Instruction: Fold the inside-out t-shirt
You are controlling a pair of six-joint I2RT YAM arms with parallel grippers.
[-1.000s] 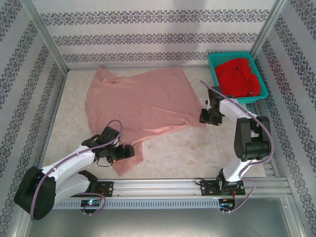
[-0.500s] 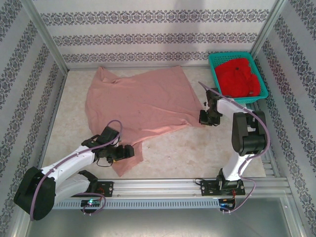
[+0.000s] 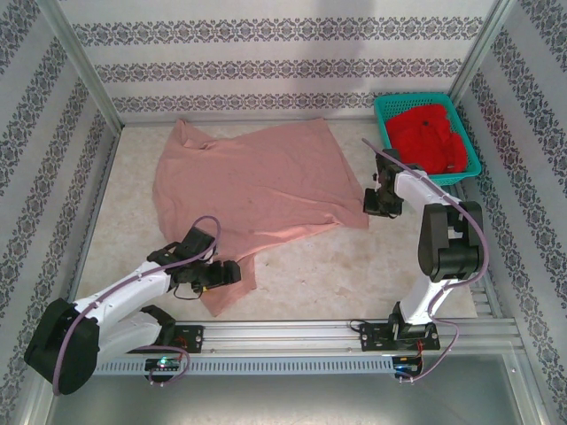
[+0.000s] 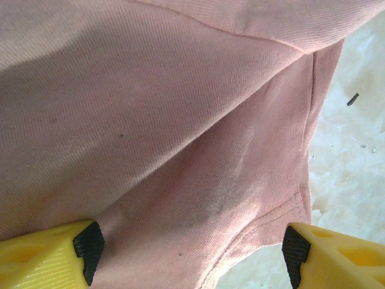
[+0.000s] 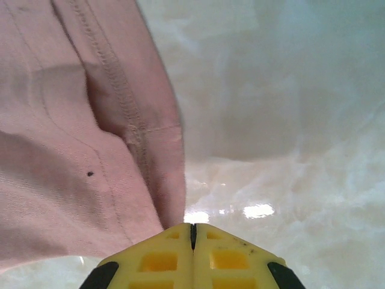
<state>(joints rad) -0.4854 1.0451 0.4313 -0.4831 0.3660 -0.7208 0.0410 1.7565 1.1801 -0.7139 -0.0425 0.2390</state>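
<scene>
The salmon-pink t-shirt (image 3: 257, 186) lies spread flat across the middle of the table, with a narrow flap trailing toward the near edge. My left gripper (image 3: 229, 271) hovers open over that flap. In the left wrist view its yellow fingers (image 4: 89, 244) straddle the cloth (image 4: 180, 120) and a curved hem. My right gripper (image 3: 379, 205) is at the shirt's right edge. In the right wrist view it (image 5: 193, 229) is shut, the stitched hem (image 5: 72, 150) runs down to its left finger, and no cloth shows between the tips.
A teal basket (image 3: 383, 124) holding a bright red garment (image 3: 428, 137) stands at the back right, close behind the right arm. Patterned walls enclose the table on three sides. Bare tabletop (image 3: 328, 274) lies between the two arms.
My right gripper has shifted slightly back and to the right along the shirt's right edge. The left arm and the shirt look unchanged.
</scene>
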